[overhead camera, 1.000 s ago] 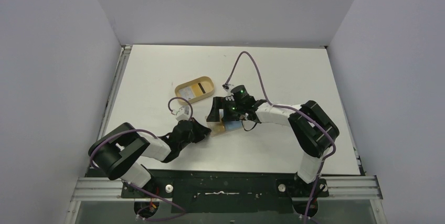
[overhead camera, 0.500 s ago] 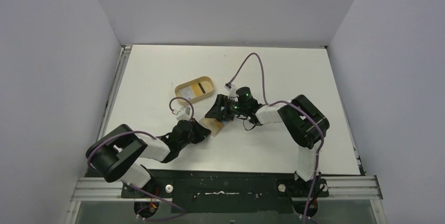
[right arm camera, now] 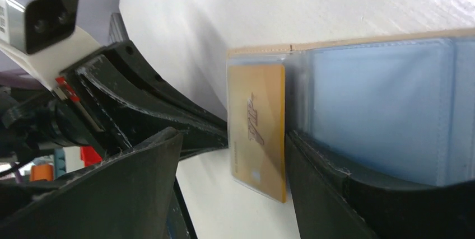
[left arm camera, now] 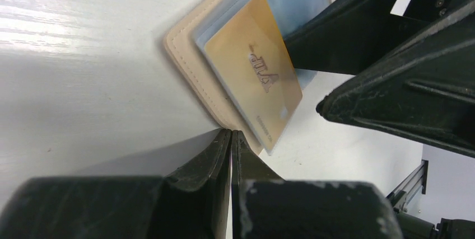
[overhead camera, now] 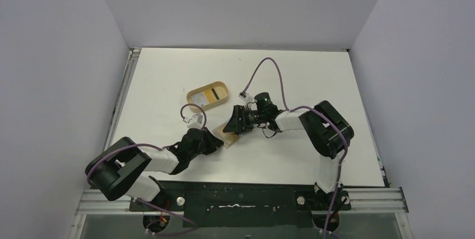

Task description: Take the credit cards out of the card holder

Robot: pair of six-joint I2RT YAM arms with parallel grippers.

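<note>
Stage: partway, cards already out in tray | holder [left arm camera: 187, 68] open on tabletop [overhead camera: 313, 76] | gold card [left arm camera: 252, 76] jutting past its edge, blue card [right arm camera: 381, 104] sleeved | left gripper [left arm camera: 231, 138] clenched on holder edge | right gripper [right arm camera: 232, 135] astride gold card, jaws apart.

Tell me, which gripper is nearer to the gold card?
Right. The gold card lies between the open fingers of the right gripper. The left gripper is shut, its tips at the edge of the wallet, just beside the card.
</note>
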